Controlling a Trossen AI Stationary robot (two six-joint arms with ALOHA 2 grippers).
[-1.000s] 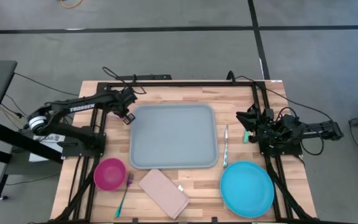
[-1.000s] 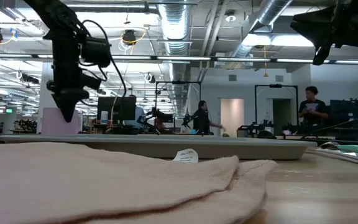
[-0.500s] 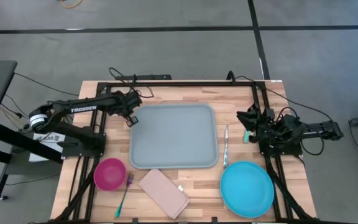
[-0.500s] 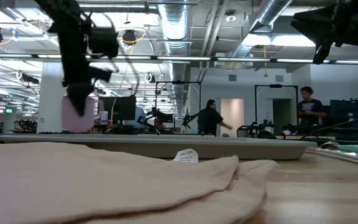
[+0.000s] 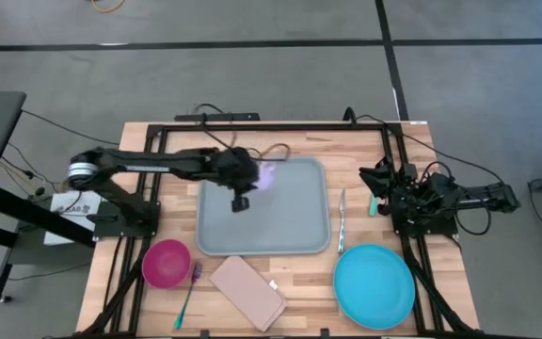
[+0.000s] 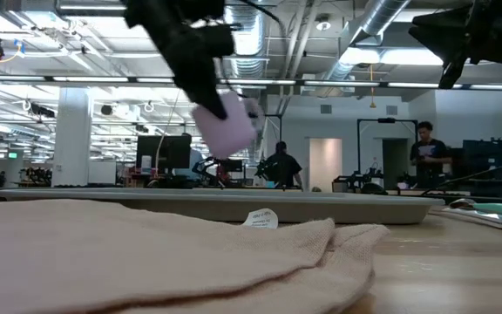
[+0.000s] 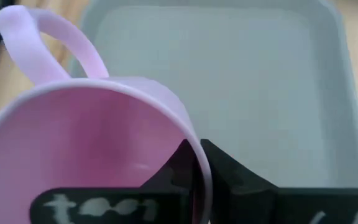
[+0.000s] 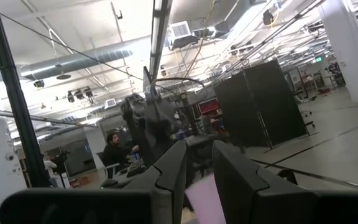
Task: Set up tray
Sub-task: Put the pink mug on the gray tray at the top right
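**Mug carried over the tray, held by its rim**

The left gripper (image 5: 240,188) is clamped on the rim of a pale lilac mug (image 7: 86,146), one finger inside the wall and one outside, which leaves the handle free and the base clear for setting down. It hangs above the far-middle part of the tray (image 5: 290,235), which lies flat at the table's middle, bare inside. Around it wait the pieces likely meant to go on: a magenta bowl (image 5: 166,263), fork (image 5: 188,293) and napkin (image 5: 247,292) at the near left, a blue plate (image 5: 374,285) at the near right. The right gripper (image 5: 374,191) rests folded at the right edge, jaws slightly parted, empty.
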